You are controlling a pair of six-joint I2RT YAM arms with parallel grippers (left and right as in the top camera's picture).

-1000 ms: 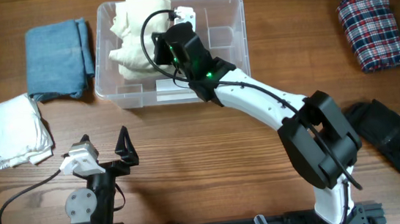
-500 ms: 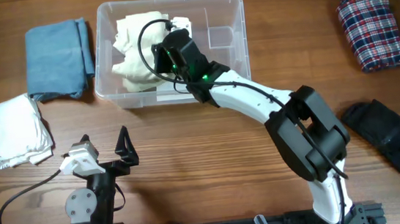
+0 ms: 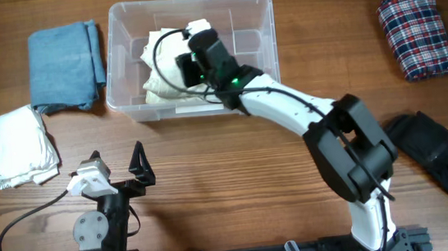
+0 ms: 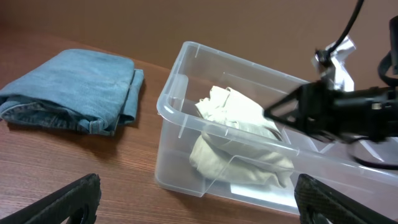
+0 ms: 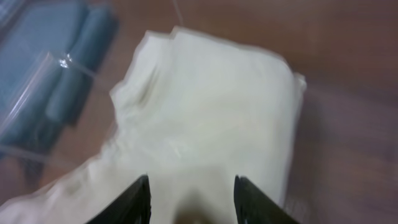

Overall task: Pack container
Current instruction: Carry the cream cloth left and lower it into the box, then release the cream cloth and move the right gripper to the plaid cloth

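Note:
The clear plastic container (image 3: 256, 15) stands at the back centre of the table. It also shows in the left wrist view (image 4: 177, 134). A cream folded cloth (image 3: 162, 78) lies inside it, toward the left half. My right gripper (image 3: 187, 63) reaches into the container and is part open at the cream cloth (image 5: 205, 106), which fills the space between its fingers (image 5: 191, 199). My left gripper (image 3: 118, 167) is open and empty at the table's front left, away from the container. In its own view its fingertips (image 4: 193, 202) frame the container's front wall.
A folded blue denim cloth (image 3: 66, 65) lies left of the container. A white cloth with a green tag (image 3: 16, 147) lies at the left edge. A plaid cloth (image 3: 415, 34) is at the back right. A black cloth (image 3: 441, 152) is at the right.
My right gripper has moved down inside the container and opened partway, and the cream cloth has shifted from the back left corner toward the middle. The left arm has not moved.

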